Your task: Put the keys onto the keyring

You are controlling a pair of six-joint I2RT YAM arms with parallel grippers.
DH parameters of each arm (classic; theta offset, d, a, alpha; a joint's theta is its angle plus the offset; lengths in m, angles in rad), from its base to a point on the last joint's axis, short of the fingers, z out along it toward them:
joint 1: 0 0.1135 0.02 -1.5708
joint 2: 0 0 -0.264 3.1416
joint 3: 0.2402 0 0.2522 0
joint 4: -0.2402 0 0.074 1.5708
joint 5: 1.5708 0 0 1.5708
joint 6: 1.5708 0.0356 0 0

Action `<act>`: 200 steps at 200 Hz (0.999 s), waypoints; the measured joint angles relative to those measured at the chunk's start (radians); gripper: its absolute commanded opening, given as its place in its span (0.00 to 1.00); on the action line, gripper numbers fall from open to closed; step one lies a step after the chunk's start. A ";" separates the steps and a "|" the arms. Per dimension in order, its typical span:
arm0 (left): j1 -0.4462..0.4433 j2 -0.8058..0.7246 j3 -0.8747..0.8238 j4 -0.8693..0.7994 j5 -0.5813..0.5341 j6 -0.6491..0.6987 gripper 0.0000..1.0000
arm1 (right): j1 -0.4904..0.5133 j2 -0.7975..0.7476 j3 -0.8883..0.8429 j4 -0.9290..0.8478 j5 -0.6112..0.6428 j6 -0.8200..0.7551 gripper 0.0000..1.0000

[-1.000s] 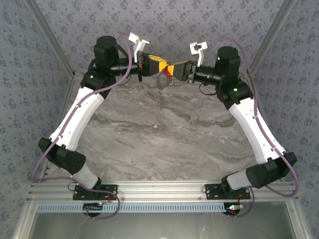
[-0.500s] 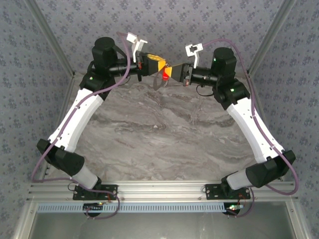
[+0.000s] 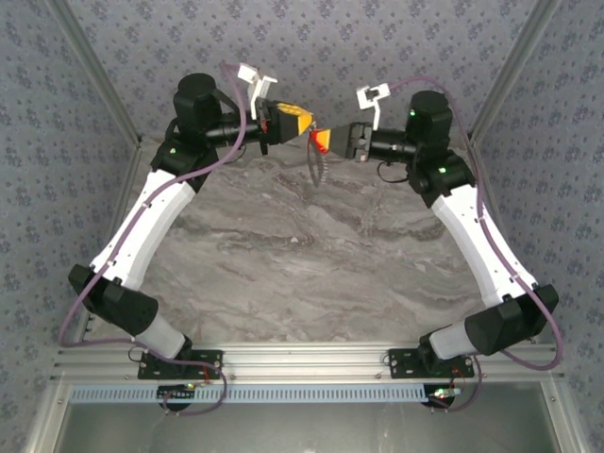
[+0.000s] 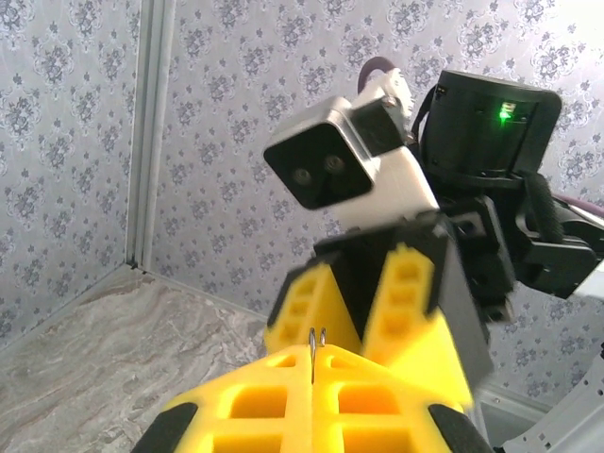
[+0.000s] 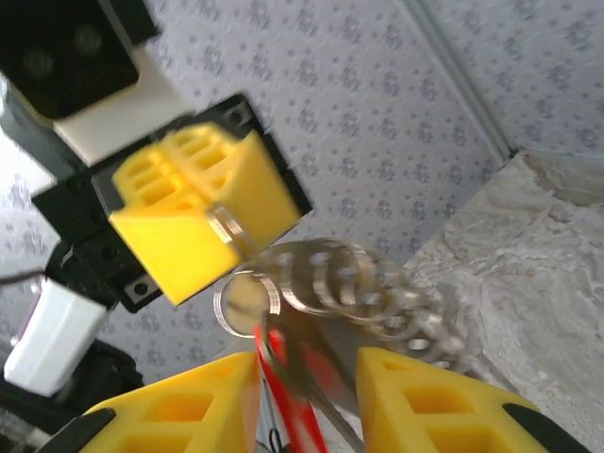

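My left gripper point(image 4: 313, 357) is shut on the thin edge of the grey metal keyring point(image 4: 312, 342), high above the table at the back. In the right wrist view the keyring point(image 5: 225, 227) sticks out of the left gripper's yellow fingers point(image 5: 184, 222), and a small round loop point(image 5: 244, 302) hangs from it. The keys point(image 5: 288, 415), red with silvery metal, dangle from that loop, blurred by swinging, in the gap of my right gripper point(image 5: 307, 363), whose jaws stand apart. From above, the keys point(image 3: 318, 166) hang under the two grippers, which nearly meet.
The marble tabletop point(image 3: 302, 245) lies far below both grippers. Patterned walls point(image 3: 321, 38) close in the back and sides, and a metal corner post point(image 4: 151, 132) stands to the left. Both arms reach up towards the back wall.
The bunch that sat tucked between the two grippers now hangs lower and swings. My right gripper has hardly shifted. The left gripper stays shut.
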 measured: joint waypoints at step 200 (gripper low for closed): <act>0.007 -0.028 -0.042 0.107 0.000 -0.068 0.00 | 0.037 0.104 0.055 0.382 0.016 0.279 0.30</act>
